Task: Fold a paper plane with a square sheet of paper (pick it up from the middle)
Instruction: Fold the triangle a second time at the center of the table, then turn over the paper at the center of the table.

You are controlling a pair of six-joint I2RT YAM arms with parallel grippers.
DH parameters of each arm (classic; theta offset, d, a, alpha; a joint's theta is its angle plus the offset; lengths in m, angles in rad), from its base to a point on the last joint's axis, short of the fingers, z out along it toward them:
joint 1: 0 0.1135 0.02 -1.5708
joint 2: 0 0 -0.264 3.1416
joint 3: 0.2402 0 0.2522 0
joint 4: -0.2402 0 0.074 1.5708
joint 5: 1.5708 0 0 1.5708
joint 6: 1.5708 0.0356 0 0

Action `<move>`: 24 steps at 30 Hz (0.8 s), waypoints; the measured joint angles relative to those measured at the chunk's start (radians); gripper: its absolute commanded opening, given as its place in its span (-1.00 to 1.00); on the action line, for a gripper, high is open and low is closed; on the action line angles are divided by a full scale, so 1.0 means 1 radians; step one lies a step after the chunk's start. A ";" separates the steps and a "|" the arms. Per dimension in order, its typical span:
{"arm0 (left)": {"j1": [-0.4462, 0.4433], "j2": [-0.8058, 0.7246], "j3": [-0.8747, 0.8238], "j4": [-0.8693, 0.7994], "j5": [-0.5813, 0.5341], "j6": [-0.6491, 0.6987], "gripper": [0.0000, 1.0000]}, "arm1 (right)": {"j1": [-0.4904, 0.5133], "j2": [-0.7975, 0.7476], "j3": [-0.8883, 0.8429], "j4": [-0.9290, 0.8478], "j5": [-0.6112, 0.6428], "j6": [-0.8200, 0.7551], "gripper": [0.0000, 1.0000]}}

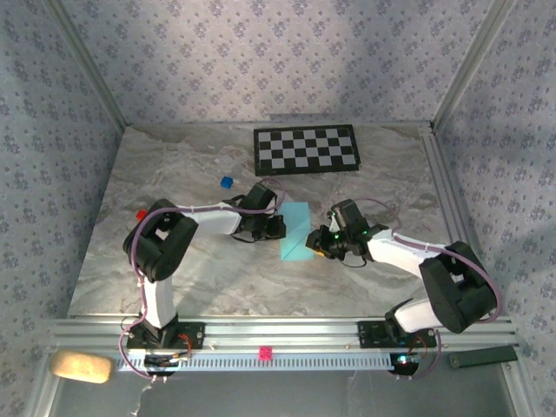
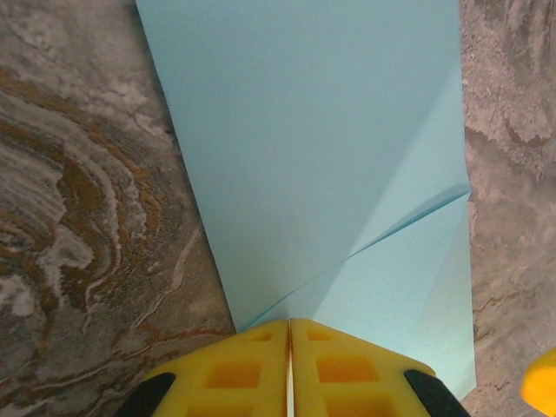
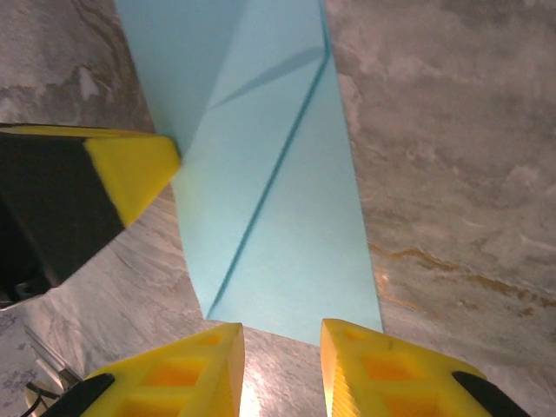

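Between closed left end effector [image 2: 289, 334] and parted right end effector [image 3: 280, 337], paper [image 1: 295, 230] lengthwise near-to-far.

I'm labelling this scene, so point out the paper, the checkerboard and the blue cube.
paper [image 1: 297, 233], top view, its flat middle.
checkerboard [image 1: 306, 149], top view, centre squares.
blue cube [image 1: 227, 182], top view, its top face.

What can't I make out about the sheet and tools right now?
Left wrist view: whether the shut left tool pinches the sheet; the tool itself covers the contact.
Right wrist view: the sheet's far end, cut off by the top edge.
Top view: the sheet's folds, too small to trace.
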 measured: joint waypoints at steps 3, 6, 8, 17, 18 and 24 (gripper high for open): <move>0.000 0.000 -0.005 0.007 0.000 0.002 -0.84 | 0.008 0.024 0.000 -0.018 0.006 0.012 -0.38; 0.000 0.000 -0.009 0.012 0.000 0.008 -0.84 | 0.015 0.034 0.000 -0.019 0.010 0.023 -0.37; 0.000 0.000 -0.010 0.013 0.001 0.008 -0.85 | 0.018 0.038 0.000 -0.019 0.012 0.027 -0.37; 0.000 0.000 -0.010 0.016 0.001 0.008 -0.86 | 0.023 0.087 0.020 -0.001 0.006 0.058 -0.33; 0.000 0.000 -0.010 0.016 0.001 0.008 -0.86 | 0.024 0.092 0.022 0.008 0.001 0.061 -0.31; 0.000 0.000 -0.010 0.015 0.001 0.015 -0.87 | 0.024 0.131 0.043 0.070 -0.029 0.085 -0.16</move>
